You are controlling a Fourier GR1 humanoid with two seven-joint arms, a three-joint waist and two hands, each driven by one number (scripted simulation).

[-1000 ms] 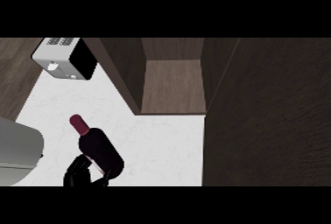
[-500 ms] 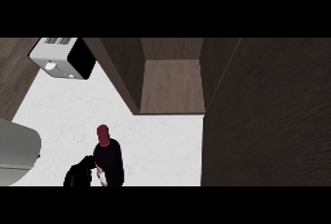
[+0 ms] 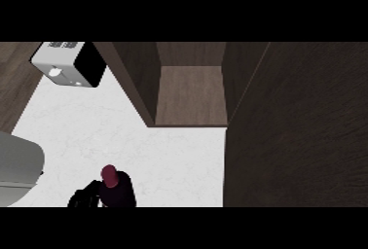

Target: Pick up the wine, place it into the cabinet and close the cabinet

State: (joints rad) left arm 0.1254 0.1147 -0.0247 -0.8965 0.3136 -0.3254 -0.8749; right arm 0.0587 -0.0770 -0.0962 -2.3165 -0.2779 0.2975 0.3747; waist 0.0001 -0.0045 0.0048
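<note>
The left hand point(image 3: 82, 198) shows at the lower edge of the head view, its fingers point(image 3: 76, 200) curled round the lower part of the wine point(image 3: 118, 189). The dark bottle sits just to the right of the fingers, touching them. It looks close to upright, with its red cap point(image 3: 108, 171) just above the fingers. Beneath the fingers lies the white tabletop point(image 3: 144, 141). Well above and to the right of the fingers, the cabinet point(image 3: 191, 92) stands open, showing a bare brown shelf. Its dark door point(image 3: 302, 126) fills the view far to their right. A white and black toaster point(image 3: 68, 63) sits well above the fingers, slightly to the left.
</note>
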